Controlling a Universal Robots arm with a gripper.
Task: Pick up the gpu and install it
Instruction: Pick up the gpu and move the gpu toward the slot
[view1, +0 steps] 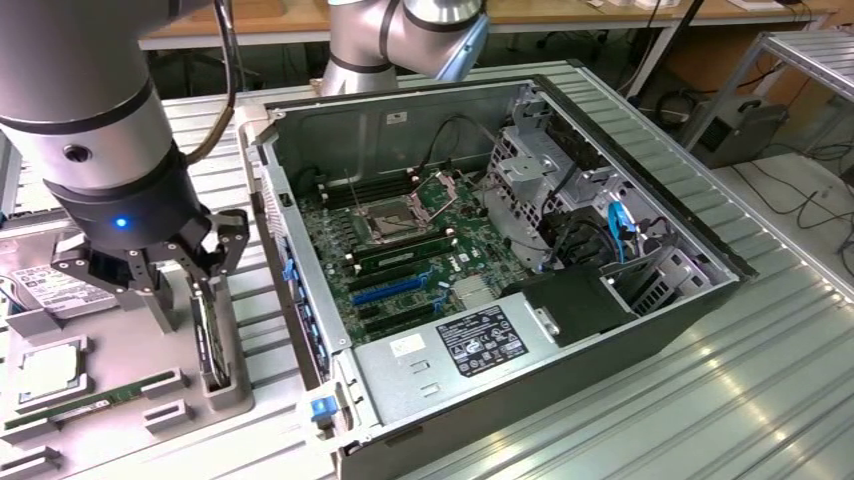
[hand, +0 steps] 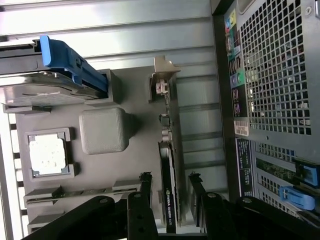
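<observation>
The gpu (hand: 168, 170) stands on its edge in a slot of the grey parts tray (hand: 135, 165), its silver bracket (hand: 162, 82) at the far end. In the exterior view the gpu (view1: 211, 335) shows as a dark card upright near the tray's right rim. My gripper (hand: 170, 184) hangs just above it, open, with one black finger (hand: 145, 182) on each side of the card and a gap to both. The gripper (view1: 187, 270) is seen at the exterior view's left, beside the open computer case (view1: 694, 290).
The tray also holds a silver hard drive in a blue caddy (hand: 55, 75), a processor (hand: 47, 154) and a green memory stick (view1: 94, 400). The case's perforated rear panel (hand: 272, 65) stands close beside the tray. Inside lies the motherboard with a blue slot (view1: 387, 290).
</observation>
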